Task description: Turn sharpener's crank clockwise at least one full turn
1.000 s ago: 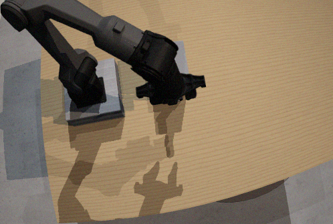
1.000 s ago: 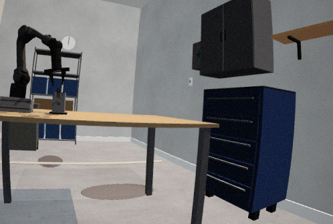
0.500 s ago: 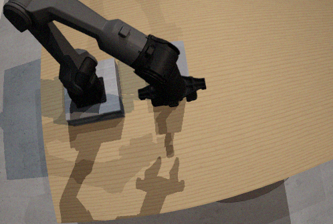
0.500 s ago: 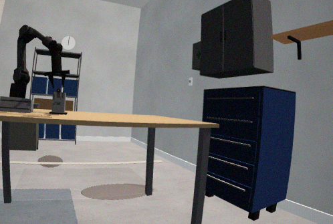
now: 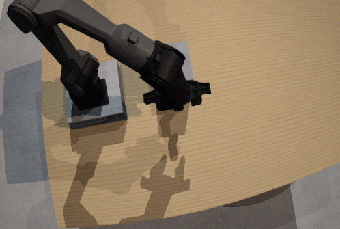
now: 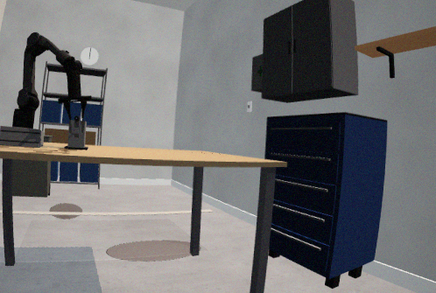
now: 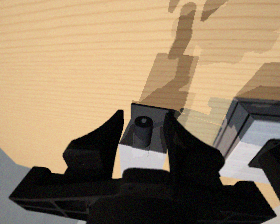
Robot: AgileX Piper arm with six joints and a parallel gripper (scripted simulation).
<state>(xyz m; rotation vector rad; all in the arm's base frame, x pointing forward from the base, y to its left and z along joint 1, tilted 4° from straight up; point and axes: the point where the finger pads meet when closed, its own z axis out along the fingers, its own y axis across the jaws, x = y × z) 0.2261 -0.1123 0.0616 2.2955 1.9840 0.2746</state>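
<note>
The sharpener is a small grey box standing upright on the wooden table. A dark round crank knob sticks out of its side face in the wrist view. My gripper is open, with one finger on each side of the sharpener and the knob between them, not touching it. In the exterior view the sharpener stands near the table's left end with the gripper pointing down just above it. In the top view the gripper and wrist hide most of the sharpener.
The arm's grey base block sits on the table close to the left of the sharpener; it also shows in the wrist view. A blue drawer cabinet and a wall cupboard stand far off to the right.
</note>
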